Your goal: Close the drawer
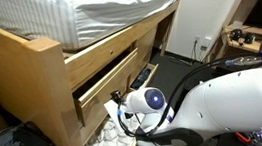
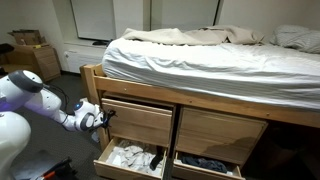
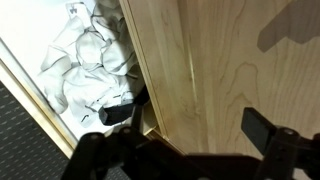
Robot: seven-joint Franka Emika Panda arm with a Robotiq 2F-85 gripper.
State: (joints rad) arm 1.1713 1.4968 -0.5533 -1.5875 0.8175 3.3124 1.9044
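The drawer (image 2: 135, 122) is the upper one at the bed's foot end, a pale pine box with a plain flat front, pulled partly out; it also shows in an exterior view (image 1: 105, 80). Its contents are hidden. My gripper (image 2: 101, 115) is at the drawer's outer front corner, seen also in an exterior view (image 1: 132, 91). In the wrist view the drawer's front panel (image 3: 225, 60) takes up the right part of the frame, and my gripper (image 3: 190, 120) is open with its fingers spread wide just in front of the panel, holding nothing.
Below it a second pale drawer (image 2: 112, 166) stands open with white cloth (image 3: 85, 55) inside. Beside that, another low drawer (image 2: 205, 165) is open with dark clothes. The bed with rumpled sheets (image 2: 200, 55) is above. Carpet floor (image 3: 20, 140) lies in front.
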